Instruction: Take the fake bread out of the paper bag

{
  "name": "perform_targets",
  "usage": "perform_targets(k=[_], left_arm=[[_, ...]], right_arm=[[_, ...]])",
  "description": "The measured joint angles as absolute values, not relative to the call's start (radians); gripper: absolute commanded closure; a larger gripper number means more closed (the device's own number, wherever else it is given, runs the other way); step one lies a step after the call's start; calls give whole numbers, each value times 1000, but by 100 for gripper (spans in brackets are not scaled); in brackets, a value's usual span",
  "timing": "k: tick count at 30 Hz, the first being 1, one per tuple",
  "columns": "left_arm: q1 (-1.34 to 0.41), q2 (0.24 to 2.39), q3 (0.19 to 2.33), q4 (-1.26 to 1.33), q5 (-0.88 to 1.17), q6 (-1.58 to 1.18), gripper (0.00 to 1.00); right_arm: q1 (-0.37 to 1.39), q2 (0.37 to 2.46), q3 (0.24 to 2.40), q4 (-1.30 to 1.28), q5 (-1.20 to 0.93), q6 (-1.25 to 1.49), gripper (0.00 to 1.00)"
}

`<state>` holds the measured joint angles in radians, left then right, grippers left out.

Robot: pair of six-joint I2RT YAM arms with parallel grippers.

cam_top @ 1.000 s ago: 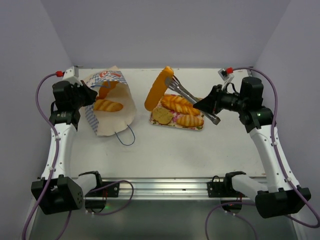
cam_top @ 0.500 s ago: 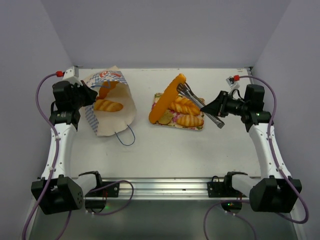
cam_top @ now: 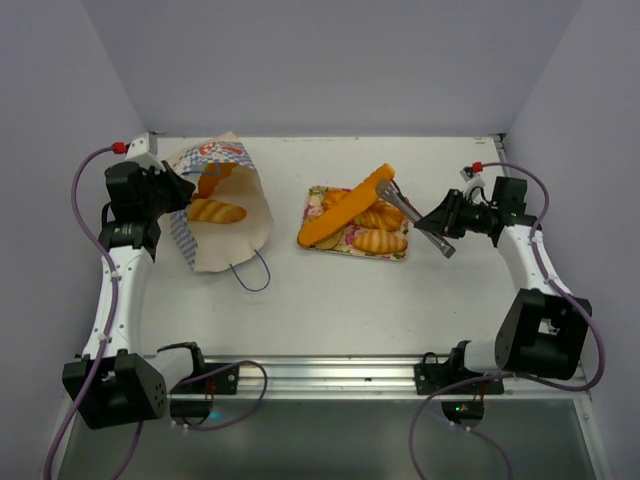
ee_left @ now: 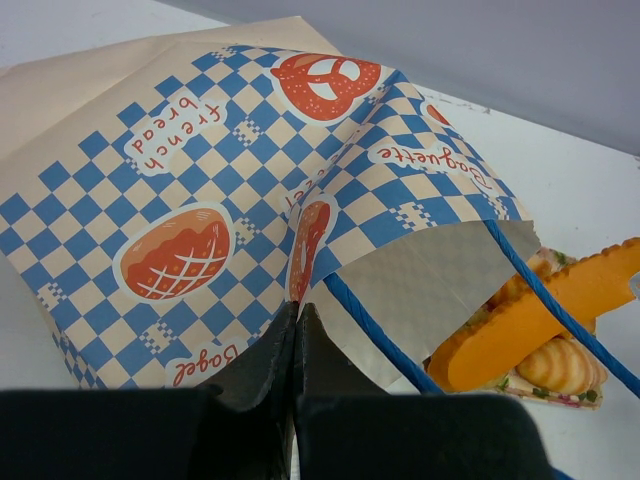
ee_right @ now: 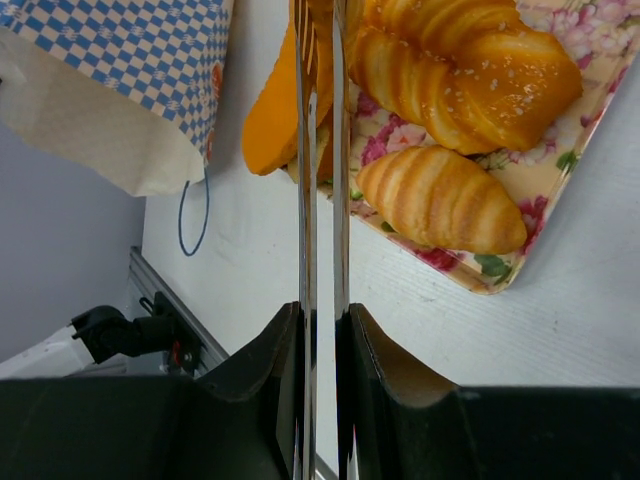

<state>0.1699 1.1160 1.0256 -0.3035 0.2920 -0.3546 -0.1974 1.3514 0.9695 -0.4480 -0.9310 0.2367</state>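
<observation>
The paper bag lies on its side at the left with its mouth open toward the tray. A braided loaf and an orange stick show inside it. My left gripper is shut on the bag's checkered edge. My right gripper is shut on metal tongs. The tongs' tips sit at the far end of a long orange stick that lies slanted across the floral tray. In the right wrist view the tongs run over the stick, beside braided loaves.
Several breads lie on the tray. The bag's blue cord handle loops onto the table in front of the bag. Walls stand close at the left, back and right. A metal rail runs along the near edge.
The right arm has swung the orange stick down from nearly upright to lying slanted across the tray, and the wrist has drawn back to the right. The left gripper and bag have not moved.
</observation>
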Motion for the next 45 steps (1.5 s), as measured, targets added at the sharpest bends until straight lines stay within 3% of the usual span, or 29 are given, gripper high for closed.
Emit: perform_targets(k=[9,26,45], left_arm=[[170,1116,1026,-303,292,-348,100],[170,1116,1026,-304,299,-348,100],[170,1116,1026,-305,302,-348,100]], right_arm=[[-216,1467,964,-415,-924,216,95],[-234,1519,971,-387,-927,216,65],[-276,1521,971,-363,-934,216,54]])
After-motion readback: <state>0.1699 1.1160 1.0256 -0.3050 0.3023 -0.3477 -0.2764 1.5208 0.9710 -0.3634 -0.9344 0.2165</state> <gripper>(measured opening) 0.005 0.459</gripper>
